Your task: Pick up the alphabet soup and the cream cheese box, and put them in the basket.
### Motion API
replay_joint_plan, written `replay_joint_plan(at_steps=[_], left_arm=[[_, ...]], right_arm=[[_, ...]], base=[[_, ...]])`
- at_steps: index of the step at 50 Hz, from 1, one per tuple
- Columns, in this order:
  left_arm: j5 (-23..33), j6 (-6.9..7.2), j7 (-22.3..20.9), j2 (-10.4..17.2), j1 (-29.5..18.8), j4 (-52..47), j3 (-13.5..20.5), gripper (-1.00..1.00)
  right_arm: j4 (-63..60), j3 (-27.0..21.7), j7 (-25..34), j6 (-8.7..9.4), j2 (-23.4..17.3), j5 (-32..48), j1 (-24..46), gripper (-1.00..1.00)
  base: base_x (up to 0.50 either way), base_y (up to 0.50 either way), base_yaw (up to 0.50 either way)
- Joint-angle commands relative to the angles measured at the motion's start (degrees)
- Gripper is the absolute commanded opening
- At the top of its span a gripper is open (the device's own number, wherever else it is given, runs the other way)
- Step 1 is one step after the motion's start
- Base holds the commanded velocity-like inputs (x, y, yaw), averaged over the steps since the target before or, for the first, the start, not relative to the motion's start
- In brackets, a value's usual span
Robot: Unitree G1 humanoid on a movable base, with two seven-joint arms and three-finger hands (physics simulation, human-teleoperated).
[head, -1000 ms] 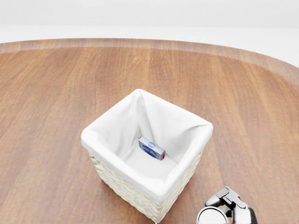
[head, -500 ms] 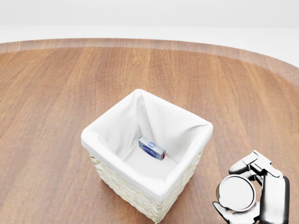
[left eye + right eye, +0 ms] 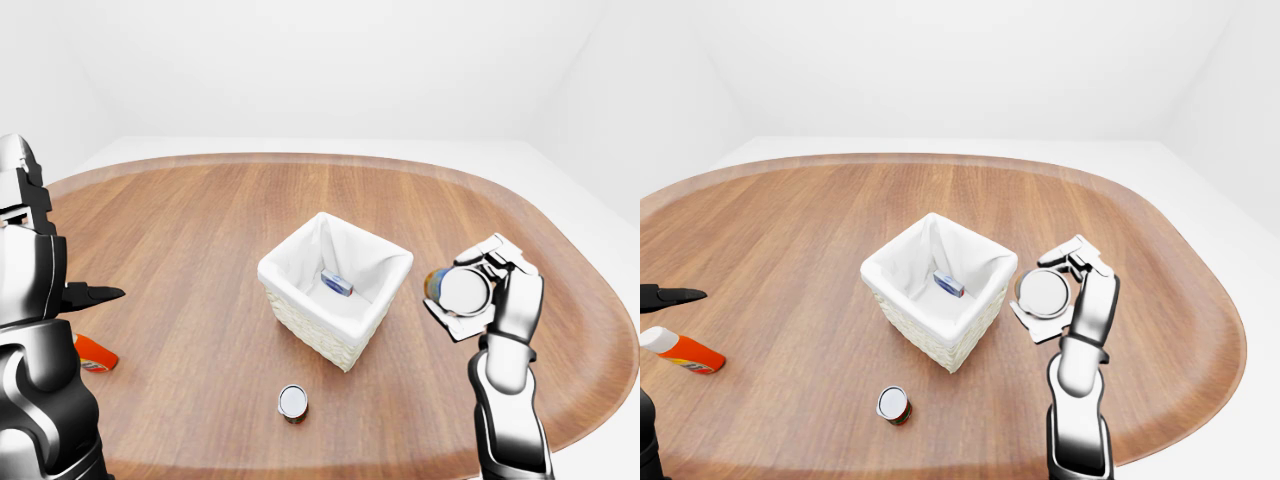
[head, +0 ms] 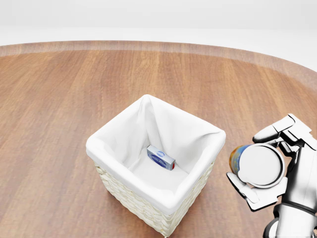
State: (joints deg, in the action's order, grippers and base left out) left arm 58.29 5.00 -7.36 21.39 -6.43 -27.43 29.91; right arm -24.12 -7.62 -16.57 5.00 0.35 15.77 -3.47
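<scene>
the soup can [image 4: 252, 163] is seen end-on in the head view: a round silver lid, with a strip of blue and orange label showing at its left edge. it is gripped in the right hand [image 4: 270, 168], the 3 fingers closed round its sides, and is held in the air to the right of the basket [image 4: 148, 198], apart from it. the cream cheese box [image 4: 161, 157], a small blue and white carton with a red end, lies tilted on the basket floor. the basket is square, of pale woven wicker, lined with white cloth folded over the rim. the table [image 3: 200, 220] is a rounded slab of brown wood grain. in the left-eye view the left hand [image 3: 92, 294] is seen at the left edge; whether it is spread or closed cannot be told.
</scene>
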Motion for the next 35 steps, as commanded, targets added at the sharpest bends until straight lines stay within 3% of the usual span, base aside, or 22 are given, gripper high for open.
replay_joint_plan(at_steps=[1, 7, 19, 35], left_arm=[[0.1, 0.0, 0.28, -0.14, 0.11, 0.34, -0.04, 1.0], [0.14, 0.0, 0.17, -0.19, 0.21, 0.41, -0.13, 1.0], [0.17, 0.0, -0.01, -0.12, 0.11, 0.69, -0.24, 1.0], [0.15, 0.0, -0.5, -0.02, -0.09, 0.04, -0.12, 1.0]], right_arm=[[-5.35, 3.03, -3.22, 0.0, -0.05, -3.87, 5.54, -1.0], [-5.83, 4.09, -3.45, 0.0, -0.57, -3.47, 11.6, -1.0], [6.07, 5.52, -4.49, 0.0, -1.07, -4.65, 19.99, -1.0], [17.3, 8.61, -2.76, 0.0, 0.91, -3.6, 30.96, -1.0]], base=[[0.0, 0.0, 0.0], [0.0, 0.0, 0.0], [0.0, 0.0, 0.0], [0.0, 0.0, 0.0]])
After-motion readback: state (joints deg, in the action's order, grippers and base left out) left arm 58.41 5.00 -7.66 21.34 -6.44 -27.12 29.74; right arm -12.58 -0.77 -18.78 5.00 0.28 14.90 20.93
